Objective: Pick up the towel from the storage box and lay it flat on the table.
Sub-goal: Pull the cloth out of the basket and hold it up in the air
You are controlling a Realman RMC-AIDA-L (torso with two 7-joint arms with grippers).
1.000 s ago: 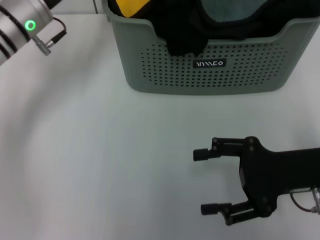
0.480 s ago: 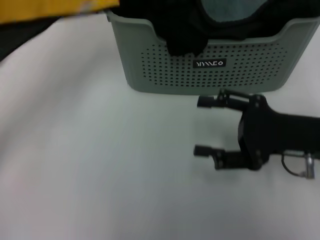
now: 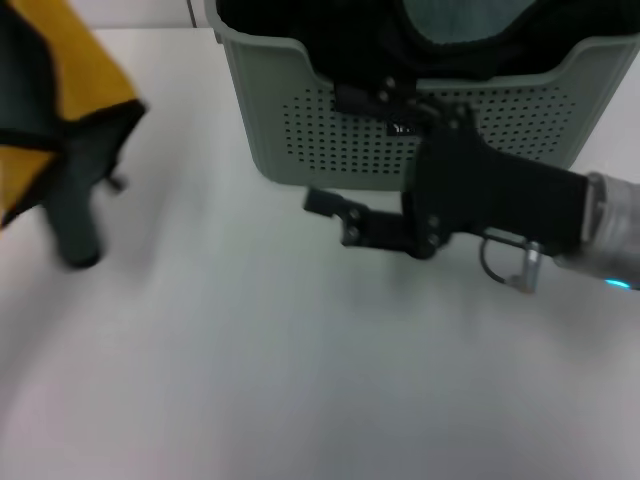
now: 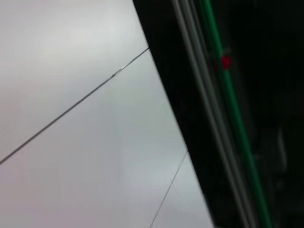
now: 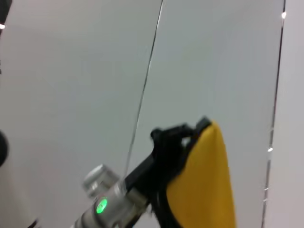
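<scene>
The towel [image 3: 70, 95], yellow on one side and dark grey-green on the other, hangs in the air at the far left, outside the storage box [image 3: 290, 140]. In the right wrist view my left gripper [image 5: 176, 140] is shut on the upper edge of the yellow towel [image 5: 204, 185]. My right gripper [image 3: 340, 150] is open and empty, raised just in front of the box's perforated front wall and covering its label. The white table [image 3: 250, 350] lies bare below both.
A black cloth [image 3: 350, 40] and a teal-grey cloth [image 3: 460, 20] lie inside the box. The box stands at the table's far side, right of centre. The left wrist view shows only pale panels and a dark frame.
The towel has come out of the box and swung left and up. My right gripper has risen from the table's near right toward the box front and moved left.
</scene>
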